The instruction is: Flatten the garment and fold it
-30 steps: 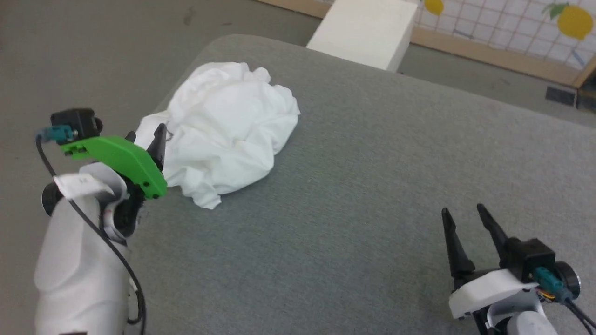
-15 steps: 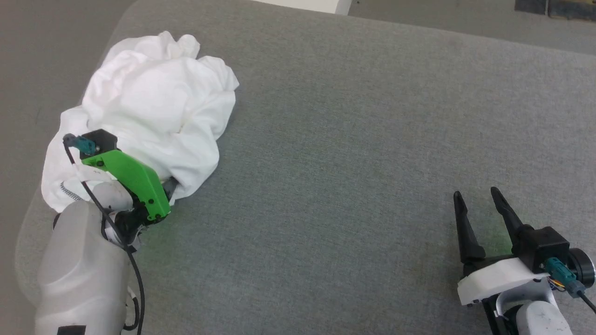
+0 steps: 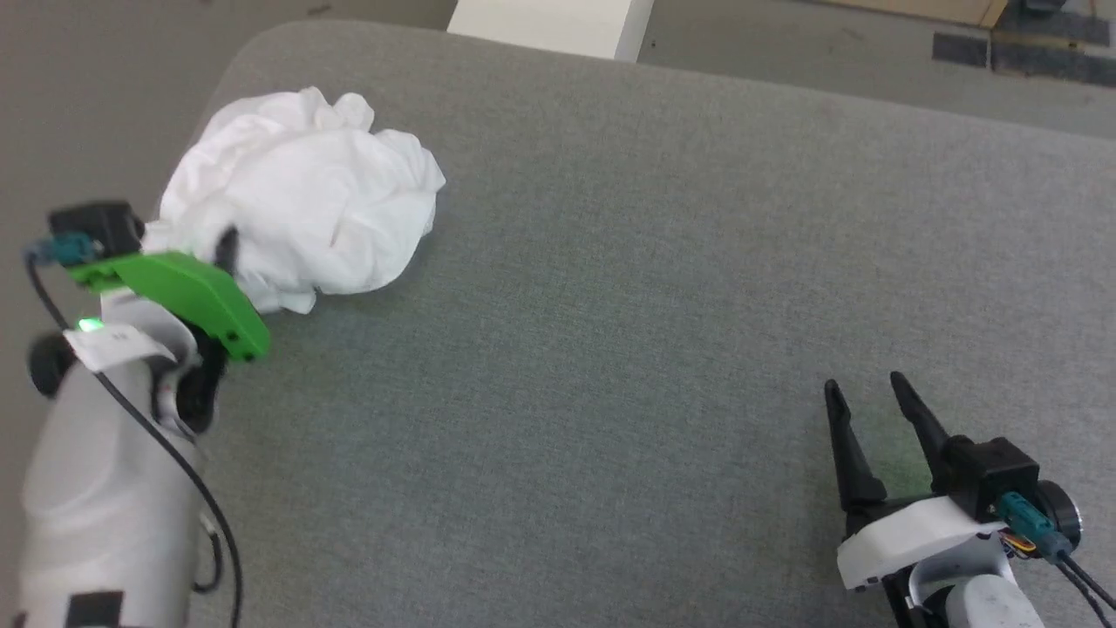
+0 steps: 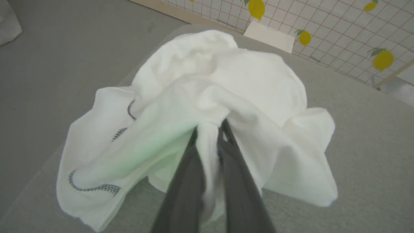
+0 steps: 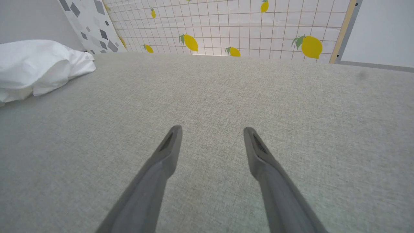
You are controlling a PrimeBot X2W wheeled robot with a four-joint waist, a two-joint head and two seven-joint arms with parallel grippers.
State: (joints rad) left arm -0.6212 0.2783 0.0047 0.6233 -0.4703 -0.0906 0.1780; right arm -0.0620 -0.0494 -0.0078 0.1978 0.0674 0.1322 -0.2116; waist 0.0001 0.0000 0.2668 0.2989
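The garment (image 3: 305, 209) is a crumpled white shirt heaped near the far left corner of the grey padded table (image 3: 628, 305). In the left wrist view the garment (image 4: 245, 81) bunches up around the two dark fingers, and grey zigzag stitching (image 4: 93, 187) shows on its lower left fold. My left gripper (image 4: 208, 131) is shut on a pinch of the garment's near edge; in the head view the left gripper (image 3: 225, 246) sits at the heap's near left side. My right gripper (image 3: 863, 397) stands open above bare table at the lower right, fingers apart (image 5: 212, 129), holding nothing.
A rigid white box (image 3: 549, 22) stands on the floor beyond the table's far edge. The table's left edge and rounded corner lie close to the garment. A lemon-patterned tiled wall (image 5: 245, 29) rises behind the table.
The left gripper has closed on the garment's near edge after standing open at it. The head camera has shifted, so the whole picture moved. The right gripper stays open.
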